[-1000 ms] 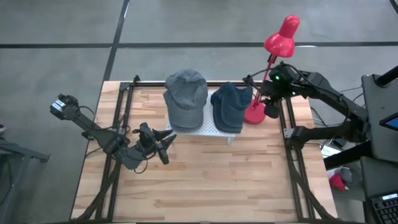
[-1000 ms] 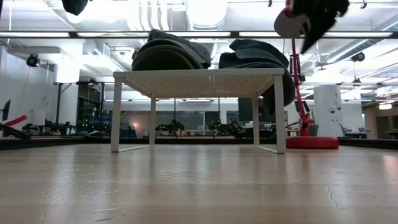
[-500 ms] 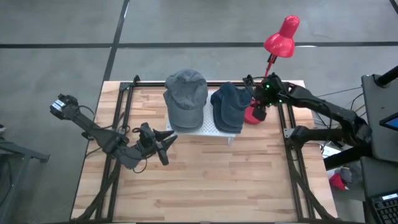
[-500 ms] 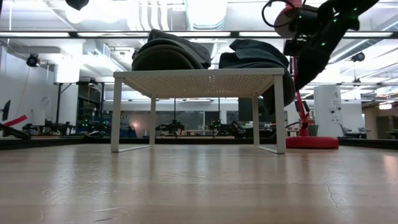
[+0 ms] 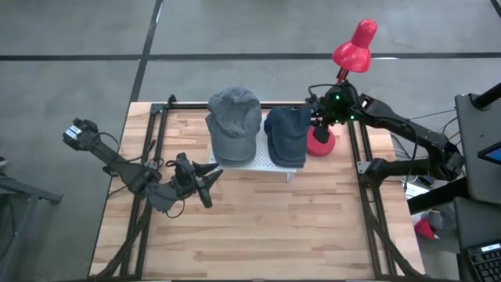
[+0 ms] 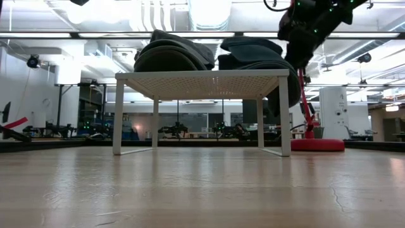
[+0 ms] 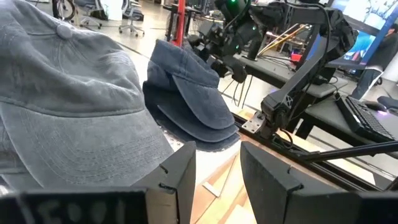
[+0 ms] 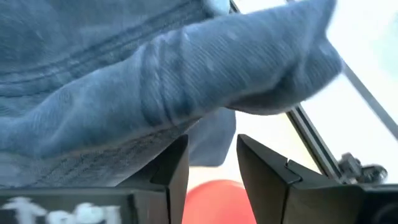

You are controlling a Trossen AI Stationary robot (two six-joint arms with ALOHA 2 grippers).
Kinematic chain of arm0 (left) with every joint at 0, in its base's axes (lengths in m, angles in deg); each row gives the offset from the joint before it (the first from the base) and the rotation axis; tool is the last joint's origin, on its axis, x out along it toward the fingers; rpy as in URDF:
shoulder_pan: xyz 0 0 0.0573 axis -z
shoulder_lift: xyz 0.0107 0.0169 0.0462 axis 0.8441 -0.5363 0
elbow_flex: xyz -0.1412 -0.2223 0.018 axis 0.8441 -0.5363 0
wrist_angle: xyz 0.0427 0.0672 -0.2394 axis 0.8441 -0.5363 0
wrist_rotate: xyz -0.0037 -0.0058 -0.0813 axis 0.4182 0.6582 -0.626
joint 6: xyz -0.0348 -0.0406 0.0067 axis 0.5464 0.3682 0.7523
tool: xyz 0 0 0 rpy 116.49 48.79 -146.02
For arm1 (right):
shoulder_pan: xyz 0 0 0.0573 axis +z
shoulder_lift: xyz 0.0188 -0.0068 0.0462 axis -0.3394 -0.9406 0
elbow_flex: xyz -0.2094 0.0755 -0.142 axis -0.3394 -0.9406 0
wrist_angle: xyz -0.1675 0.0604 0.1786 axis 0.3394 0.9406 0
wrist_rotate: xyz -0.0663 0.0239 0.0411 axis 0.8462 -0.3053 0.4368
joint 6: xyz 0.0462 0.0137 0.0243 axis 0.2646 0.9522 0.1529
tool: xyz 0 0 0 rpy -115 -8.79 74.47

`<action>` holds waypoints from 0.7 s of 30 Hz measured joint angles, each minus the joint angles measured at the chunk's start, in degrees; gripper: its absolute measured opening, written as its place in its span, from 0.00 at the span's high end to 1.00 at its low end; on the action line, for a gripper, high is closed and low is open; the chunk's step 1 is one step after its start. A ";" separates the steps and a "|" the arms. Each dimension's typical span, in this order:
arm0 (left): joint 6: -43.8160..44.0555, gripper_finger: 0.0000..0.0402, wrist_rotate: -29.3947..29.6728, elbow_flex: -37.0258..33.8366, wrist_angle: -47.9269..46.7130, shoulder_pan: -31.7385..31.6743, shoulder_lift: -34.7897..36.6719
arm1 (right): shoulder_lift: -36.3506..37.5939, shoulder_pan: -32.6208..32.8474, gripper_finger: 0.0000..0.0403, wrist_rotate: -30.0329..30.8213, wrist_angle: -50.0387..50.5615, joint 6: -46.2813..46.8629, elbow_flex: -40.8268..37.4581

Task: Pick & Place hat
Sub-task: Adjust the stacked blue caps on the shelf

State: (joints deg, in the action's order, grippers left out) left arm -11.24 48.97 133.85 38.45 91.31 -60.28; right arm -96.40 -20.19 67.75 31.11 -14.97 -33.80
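Grey hat [image 5: 233, 121], navy hats [image 5: 287, 135]; more than two total.

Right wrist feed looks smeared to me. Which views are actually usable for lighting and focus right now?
High view: even light, sharp on the grey cap and navy caps. Low view: backlit by ceiling lights, so the caps and the right gripper read as dark shapes. Left wrist view: clear. Right wrist view: navy cap fabric fills the frame, soft and too close, with washed-out brightness behind.

Right pincer [image 5: 315, 117] now in from the lamp [image 5: 344, 55] to the dark-blue hats' edge.
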 joint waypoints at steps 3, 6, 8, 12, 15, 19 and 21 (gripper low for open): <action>0.00 0.68 0.14 0.00 0.01 -0.02 0.00 | -0.60 0.19 0.67 -1.58 -0.10 -0.03 1.54; 0.00 0.68 0.14 -0.02 0.01 -0.03 0.00 | -1.71 0.83 0.66 -1.68 0.05 0.05 2.06; 0.00 0.68 0.14 -0.02 0.02 -0.05 0.00 | -2.41 1.54 0.66 -1.65 0.25 0.21 2.06; 0.00 0.68 0.14 -0.02 0.04 -0.15 0.00 | -3.18 3.36 0.68 -1.68 0.32 0.90 2.23; 0.00 0.68 0.13 -0.02 0.04 -0.21 0.00 | -3.05 4.67 0.68 -1.64 0.25 0.86 3.55; 0.00 0.68 0.12 -0.02 0.04 -0.26 0.00 | -2.98 5.44 0.68 -1.65 0.92 0.86 6.41; 0.00 0.68 0.12 -0.02 0.04 -0.26 0.00 | -2.96 5.60 0.67 -1.63 1.20 0.75 7.46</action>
State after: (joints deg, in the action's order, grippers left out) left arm -11.24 49.09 133.82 38.49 91.04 -60.28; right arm -99.36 -14.60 66.12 32.32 -14.23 -26.34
